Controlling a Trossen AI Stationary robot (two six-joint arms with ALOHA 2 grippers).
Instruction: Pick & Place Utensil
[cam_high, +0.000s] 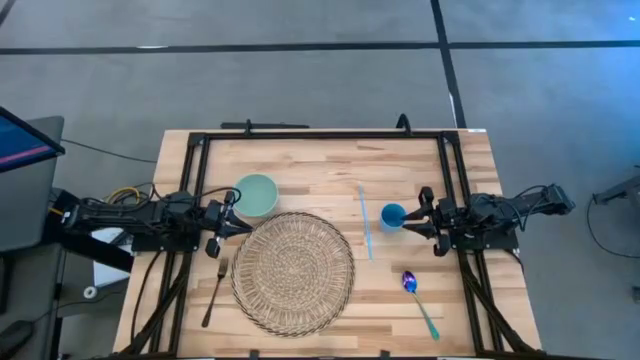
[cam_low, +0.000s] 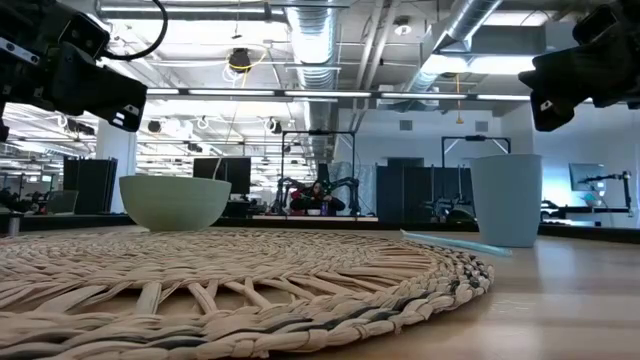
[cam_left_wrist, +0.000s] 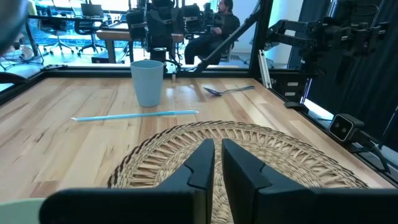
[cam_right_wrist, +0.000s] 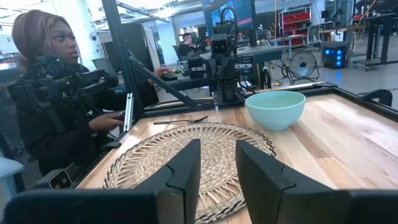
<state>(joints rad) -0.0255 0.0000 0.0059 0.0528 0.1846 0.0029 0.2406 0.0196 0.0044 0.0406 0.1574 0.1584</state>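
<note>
High view: straw (cam_high: 365, 221) beside cup (cam_high: 393, 216) (apart).

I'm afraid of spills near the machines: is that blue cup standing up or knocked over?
Upright. The blue cup stands on its base on the wooden table, its open mouth facing up in the high view. Whether it holds anything, I cannot tell.

I see the table (cam_high: 300, 160) evenly lit from ceiling strip lights (cam_low: 330, 95) with only faint shadows, while up close the woven mat (cam_low: 230, 290) blurs in the low view.
</note>
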